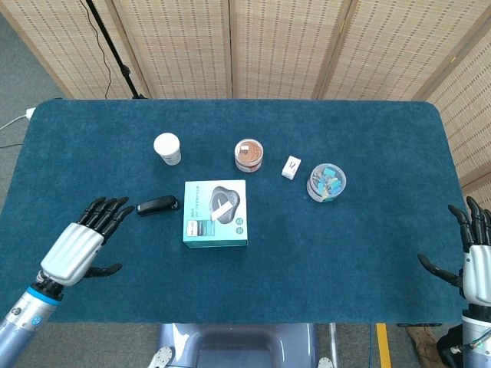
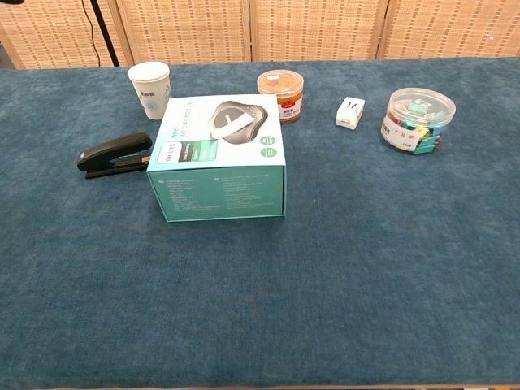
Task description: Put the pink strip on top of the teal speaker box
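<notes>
Already the pink strip (image 1: 222,208) lies slantwise on top of the teal speaker box (image 1: 215,214), across the picture of the speaker printed on the lid; in the chest view it shows as a pale band on that same lid. Both hands hold nothing. The left hand (image 1: 78,247) hovers over the table's (image 1: 368,253) near left part, its dark fingers (image 1: 107,211) spread apart and aimed away from the robot, thumb out to the side. Just beyond those fingertips lies a black stapler (image 1: 157,205), close to the box's left side but apart from it. The box sits to the right of that hand and a little further out. Further from the hand stands a white paper cup (image 1: 166,149), and beyond the box an orange-lidded jar (image 1: 248,155). The right hand (image 1: 477,259) hangs at the table's near right edge, fingers apart and pointing away, well apart from the box. Out from it, toward the middle, stand a clear tub of coloured clips (image 1: 326,182) and a small white box (image 1: 291,167).
</notes>
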Controlling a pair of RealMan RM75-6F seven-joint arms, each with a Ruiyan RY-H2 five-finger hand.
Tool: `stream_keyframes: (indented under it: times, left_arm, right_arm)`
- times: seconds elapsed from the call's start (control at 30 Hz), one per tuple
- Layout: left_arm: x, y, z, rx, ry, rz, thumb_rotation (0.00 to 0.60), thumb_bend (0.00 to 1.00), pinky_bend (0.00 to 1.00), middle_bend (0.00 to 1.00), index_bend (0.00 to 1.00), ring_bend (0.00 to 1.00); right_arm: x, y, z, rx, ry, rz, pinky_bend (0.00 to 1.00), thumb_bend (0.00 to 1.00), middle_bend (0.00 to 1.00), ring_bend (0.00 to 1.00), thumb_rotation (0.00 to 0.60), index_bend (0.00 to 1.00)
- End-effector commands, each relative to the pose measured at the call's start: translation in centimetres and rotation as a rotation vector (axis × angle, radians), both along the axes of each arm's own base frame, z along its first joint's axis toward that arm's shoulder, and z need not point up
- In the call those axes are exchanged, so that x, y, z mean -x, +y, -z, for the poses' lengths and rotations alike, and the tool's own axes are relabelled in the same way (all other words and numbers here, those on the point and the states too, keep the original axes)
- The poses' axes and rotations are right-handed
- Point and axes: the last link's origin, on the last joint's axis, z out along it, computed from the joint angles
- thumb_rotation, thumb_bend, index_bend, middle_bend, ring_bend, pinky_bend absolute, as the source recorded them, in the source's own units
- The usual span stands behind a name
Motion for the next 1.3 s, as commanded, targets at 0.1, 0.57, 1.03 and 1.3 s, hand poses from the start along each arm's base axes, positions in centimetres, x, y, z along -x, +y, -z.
stream_keyframes:
  times: [0.1, 0.57, 1.03, 1.3]
  left_arm:
    - [-3.5, 2.6, 1.3, 0.041, -0.087, 0.027, 0.59, 0.0, 0.0, 0.0, 0.12, 0.0]
    - [-7.3, 5.7, 5.2, 0.107, -0.065, -0.054, 0.367, 0.0, 0.0, 0.0, 0.33, 0.0]
    - [-9.7, 7.4, 9.5, 0.126, -0.003, -0.073, 0.357, 0.0, 0.0, 0.0, 0.34, 0.0]
    - [-10.6, 7.9, 11.2, 0.115, 0.011, -0.077, 0.355, 0.0, 0.0, 0.0, 0.34, 0.0]
  right_arm:
    - [0.0, 0.2, -0.3, 0.006, -0.018, -0.012, 0.0, 0.0, 0.0, 0.0, 0.6, 0.13]
    - [-0.1, 0.1, 0.2, -0.014, -0.041, 0.002, 0.0, 0.0, 0.0, 0.0, 0.6, 0.14]
    - [-0.1, 0.1, 0.4, -0.029, -0.062, 0.007, 0.0, 0.0, 0.0, 0.0, 0.6, 0.14]
    - [-0.1, 0.2, 0.2, -0.024, -0.076, 0.012, 0.0, 0.0, 0.0, 0.0, 0.6, 0.14]
